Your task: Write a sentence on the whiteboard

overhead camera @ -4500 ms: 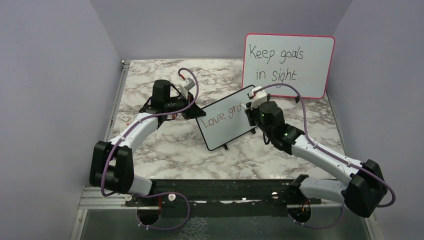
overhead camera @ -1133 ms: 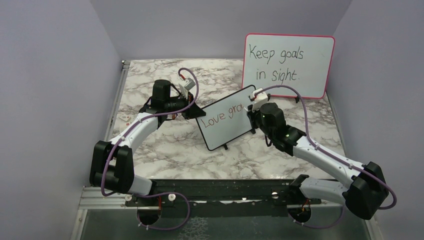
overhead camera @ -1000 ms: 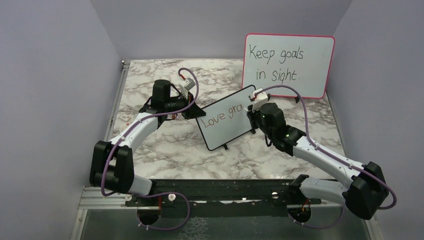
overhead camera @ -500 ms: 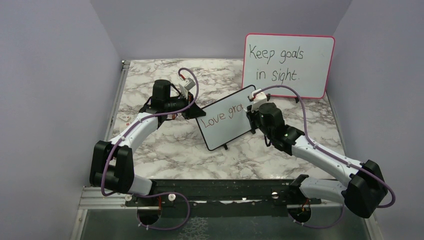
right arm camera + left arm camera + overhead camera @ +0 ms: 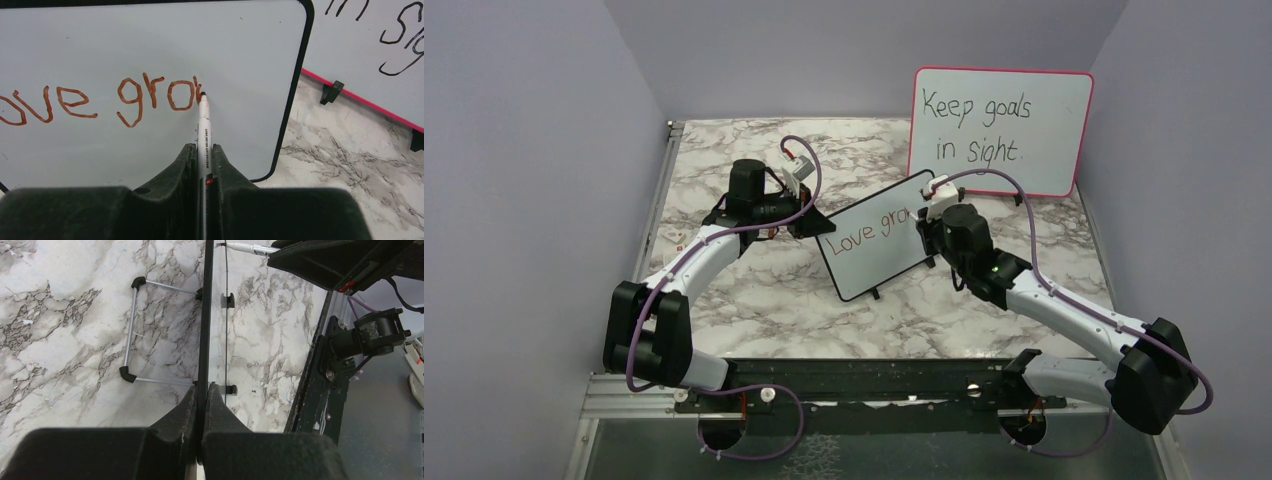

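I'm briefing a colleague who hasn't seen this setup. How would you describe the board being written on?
On the marble table, look at the middle, in front of the large board at the back right. The whiteboard stands there, one edge pinched by the left gripper. Unlike that pink-framed board with black writing, it is smaller, black-framed and bears reddish-brown letters.

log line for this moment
left hand: shut on whiteboard edge | right hand: shut on marker | tip on whiteboard | sentence: "Love gro", unfinished
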`<state>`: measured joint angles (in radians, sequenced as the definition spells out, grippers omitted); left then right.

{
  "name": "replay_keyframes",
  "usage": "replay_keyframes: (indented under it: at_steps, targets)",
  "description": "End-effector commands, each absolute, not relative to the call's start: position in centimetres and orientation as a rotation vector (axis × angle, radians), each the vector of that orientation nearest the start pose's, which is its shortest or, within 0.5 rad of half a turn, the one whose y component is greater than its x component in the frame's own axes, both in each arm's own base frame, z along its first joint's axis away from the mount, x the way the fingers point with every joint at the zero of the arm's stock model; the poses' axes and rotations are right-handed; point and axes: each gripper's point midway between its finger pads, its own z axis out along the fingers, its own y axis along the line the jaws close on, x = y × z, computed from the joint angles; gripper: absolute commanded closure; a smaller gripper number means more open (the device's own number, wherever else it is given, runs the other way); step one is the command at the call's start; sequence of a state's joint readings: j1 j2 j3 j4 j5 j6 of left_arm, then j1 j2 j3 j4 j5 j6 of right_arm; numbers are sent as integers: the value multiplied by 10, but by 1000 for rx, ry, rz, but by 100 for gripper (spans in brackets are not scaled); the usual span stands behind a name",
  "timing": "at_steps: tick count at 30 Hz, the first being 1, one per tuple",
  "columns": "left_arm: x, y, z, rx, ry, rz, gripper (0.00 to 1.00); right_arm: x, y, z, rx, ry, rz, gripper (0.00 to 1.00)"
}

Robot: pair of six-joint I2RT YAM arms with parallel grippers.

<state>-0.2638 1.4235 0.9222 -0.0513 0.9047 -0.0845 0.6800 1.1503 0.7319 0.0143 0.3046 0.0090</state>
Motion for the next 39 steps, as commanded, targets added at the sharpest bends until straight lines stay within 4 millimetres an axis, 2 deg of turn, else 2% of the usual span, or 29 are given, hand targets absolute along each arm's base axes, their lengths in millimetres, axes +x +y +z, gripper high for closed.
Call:
replay_keyframes:
  at_steps: [1, 18, 32, 39]
  targets:
    - [311, -206, 121, 706, 2154, -957, 100, 333, 188, 197, -388, 1845, 141, 100]
    - [312, -205, 121, 705, 2155, -955, 100, 335, 190, 207, -378, 1820, 157, 99]
    - [312, -205, 121, 700, 2157, -950, 100, 323, 179, 174, -400, 1923, 114, 99]
    - [312, -205, 121, 699, 2159, -951, 100, 320, 174, 167, -389, 1940, 102, 100]
